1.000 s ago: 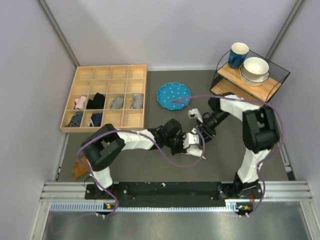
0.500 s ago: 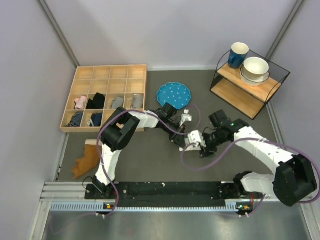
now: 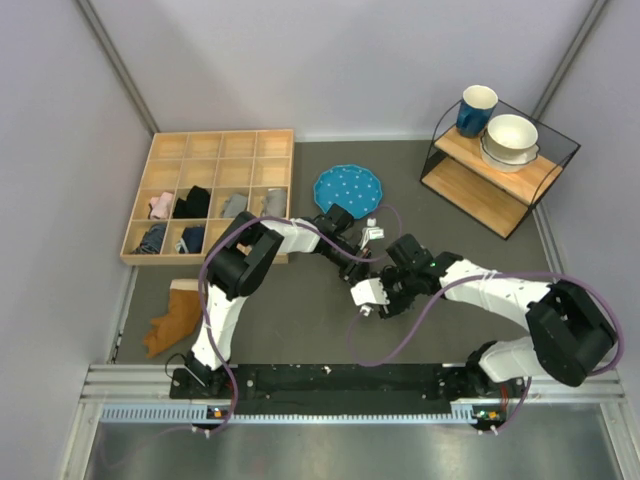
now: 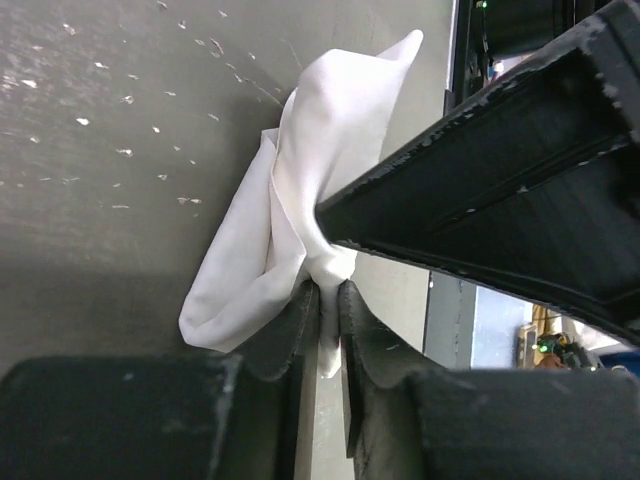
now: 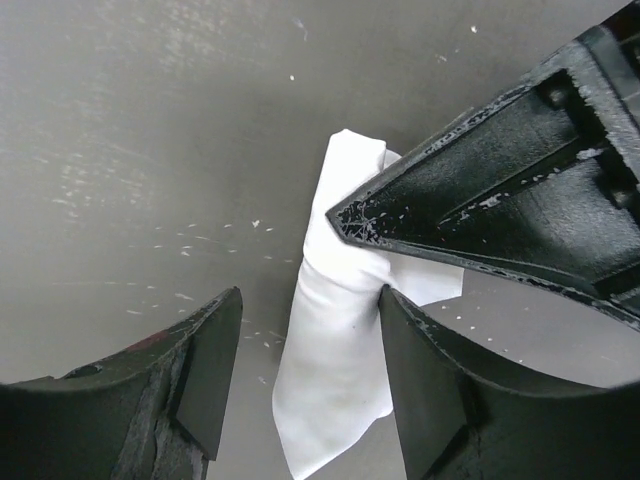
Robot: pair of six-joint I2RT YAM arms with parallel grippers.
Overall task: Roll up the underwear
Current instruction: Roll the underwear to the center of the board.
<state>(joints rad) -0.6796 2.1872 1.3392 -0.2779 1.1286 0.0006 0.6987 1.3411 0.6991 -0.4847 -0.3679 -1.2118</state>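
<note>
Dark grey table, and the underwear lies bunched mid-table. The left gripper pinches a fold in narrow jaws, while the right gripper stands wide open, cloth between its fingers.

Pale lilac walls enclose a grey tabletop with a wire-framed wooden shelf.

Just before the blue plate, left arm and right arm meet at the underwear — no passage. Wooden tray left of it, shelf right; nearer worktop bare but for a brown item at left.
</note>
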